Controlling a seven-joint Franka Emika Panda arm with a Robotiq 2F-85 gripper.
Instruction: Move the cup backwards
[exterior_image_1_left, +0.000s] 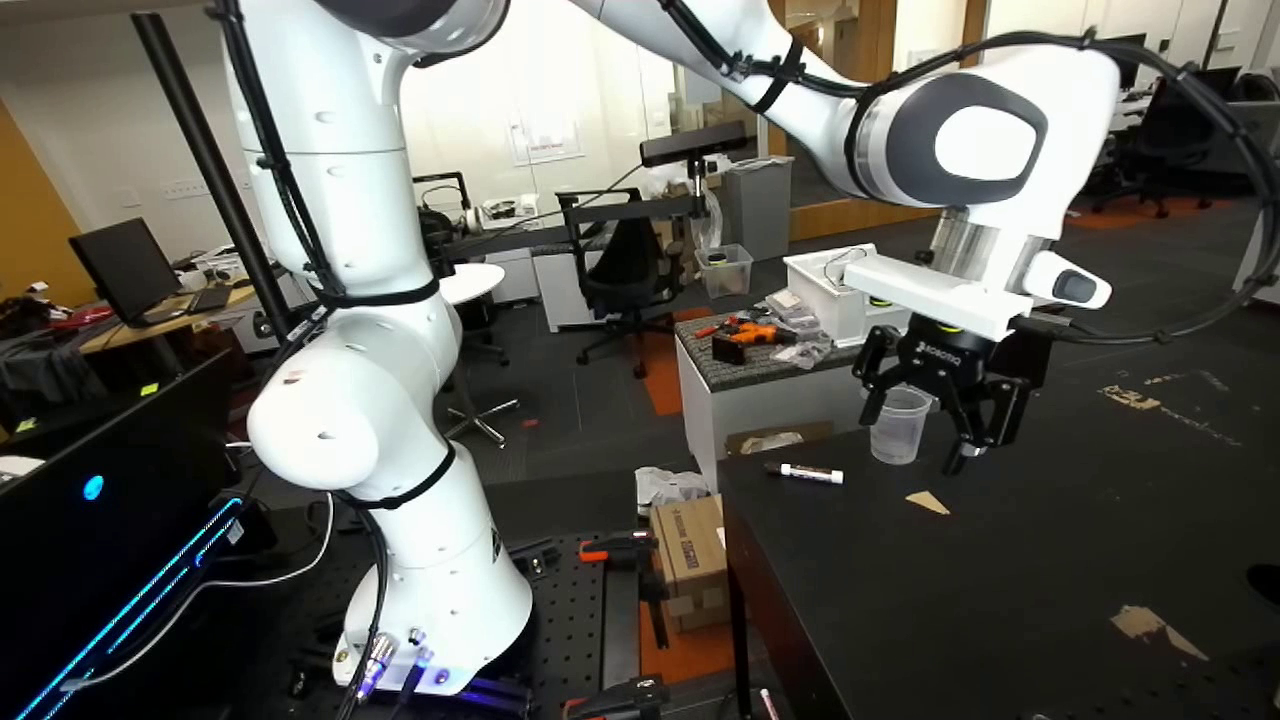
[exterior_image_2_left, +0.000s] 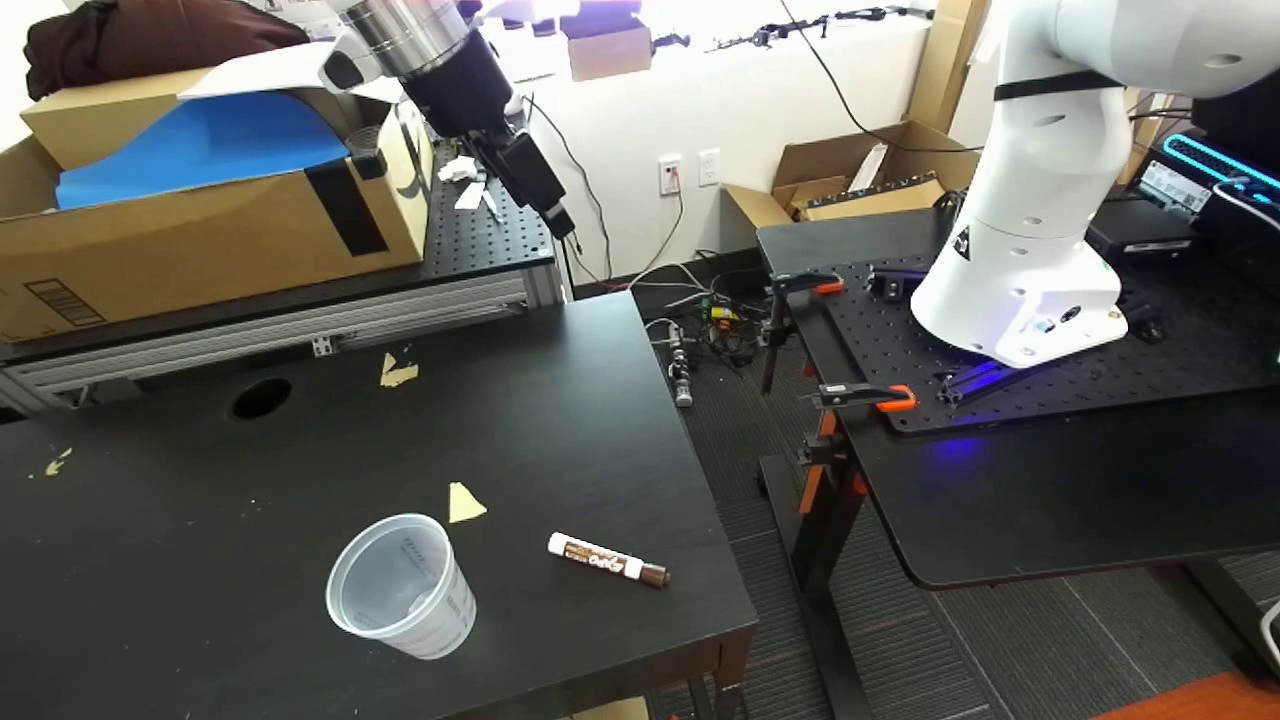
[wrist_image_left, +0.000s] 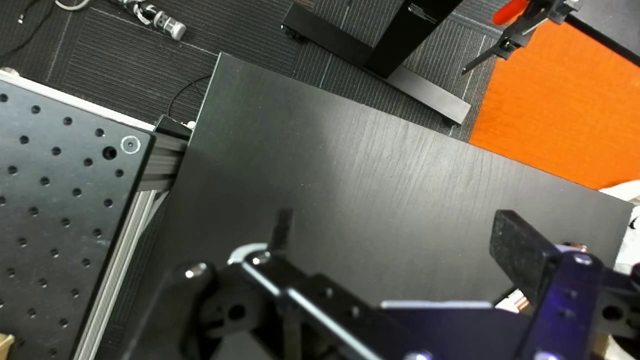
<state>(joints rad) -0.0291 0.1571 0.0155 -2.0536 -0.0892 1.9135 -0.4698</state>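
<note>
The cup is translucent, pale and tapered. It stands upright on the dark table, close to an edge. In an exterior view, the cup shows its open rim, near the marker. My gripper is open, with its fingers wide apart. In that view it overlaps part of the cup's outline, but in an exterior view the gripper is high up and well apart from the cup. In the wrist view, the gripper has only bare table between its fingers. The cup does not show there.
A marker lies near the table edge; it is partly hidden by a finger in the wrist view. A pale torn patch lies near the cup. A perforated bench adjoins the table and bears a large cardboard box.
</note>
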